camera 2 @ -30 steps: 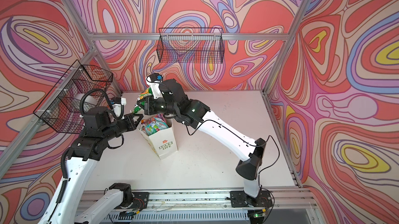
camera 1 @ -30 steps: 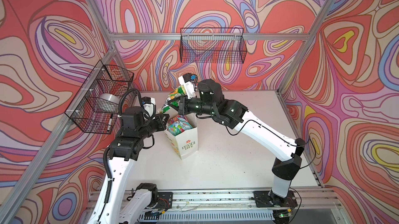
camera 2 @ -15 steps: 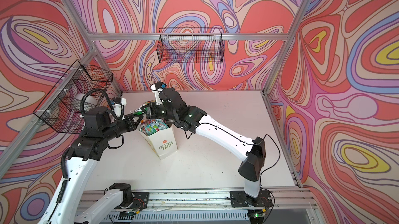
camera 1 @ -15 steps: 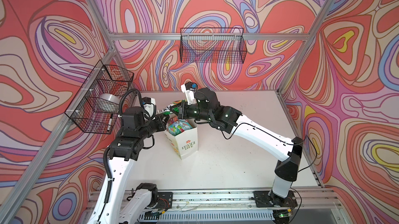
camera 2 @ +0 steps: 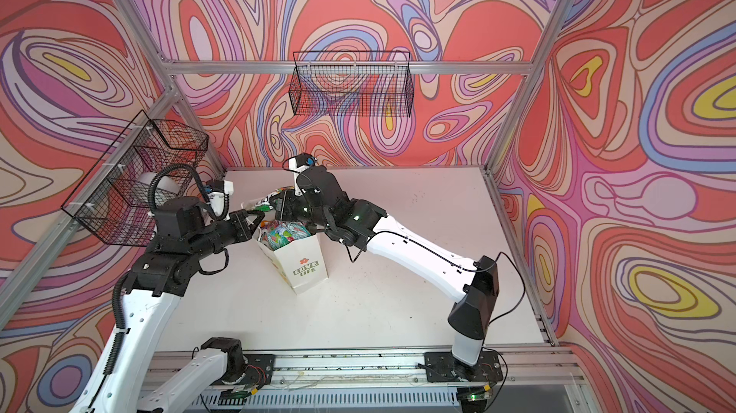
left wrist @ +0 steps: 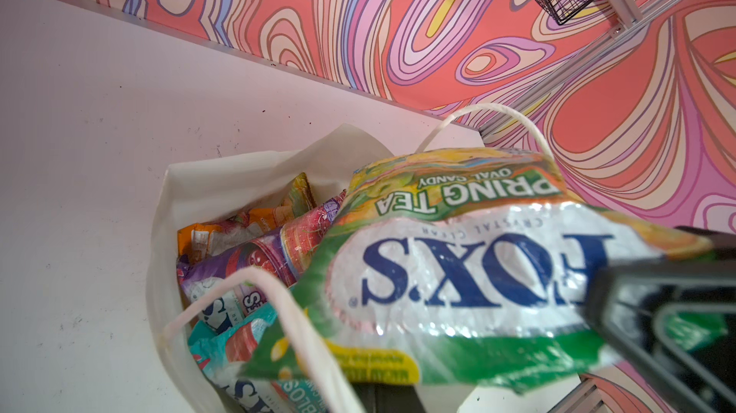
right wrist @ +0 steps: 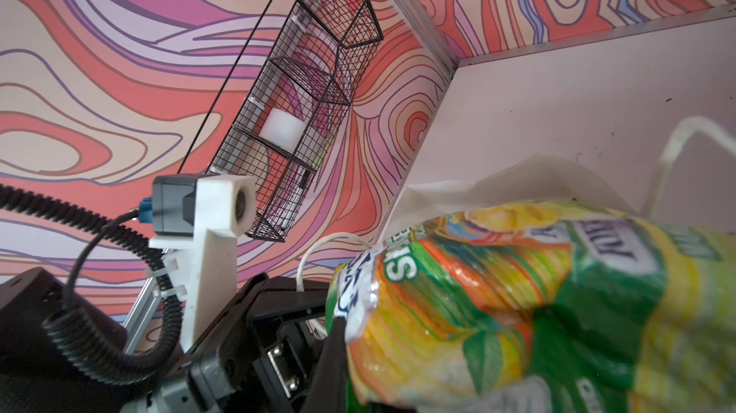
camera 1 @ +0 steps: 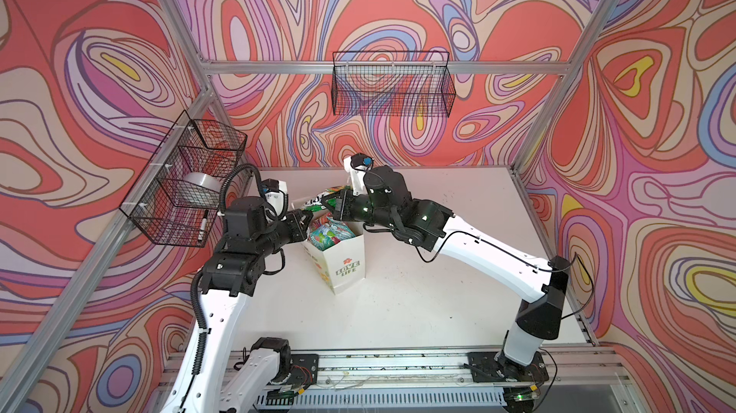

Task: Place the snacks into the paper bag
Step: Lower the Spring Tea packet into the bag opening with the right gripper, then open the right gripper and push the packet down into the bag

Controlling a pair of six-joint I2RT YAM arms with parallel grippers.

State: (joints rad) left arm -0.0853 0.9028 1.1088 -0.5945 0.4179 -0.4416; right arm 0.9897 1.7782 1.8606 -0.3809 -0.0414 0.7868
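Left wrist view: right gripper [left wrist: 637, 283] clamps edge of green packet [left wrist: 458, 283]; packet overhangs paper bag [left wrist: 191, 184] mouth. Closed left gripper [camera 1: 304, 219] sits at bag rim.

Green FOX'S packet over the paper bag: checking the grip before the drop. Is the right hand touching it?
Touching. The left wrist view shows the right hand clamped on one edge of the green FOX'S packet, plastic pinched between its black fingers.

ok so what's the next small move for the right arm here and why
Probably lower the right gripper slightly: it is shut on the green FOX'S Spring Tea packet, which hangs over the open, well-filled mouth of the paper bag, not yet inside.
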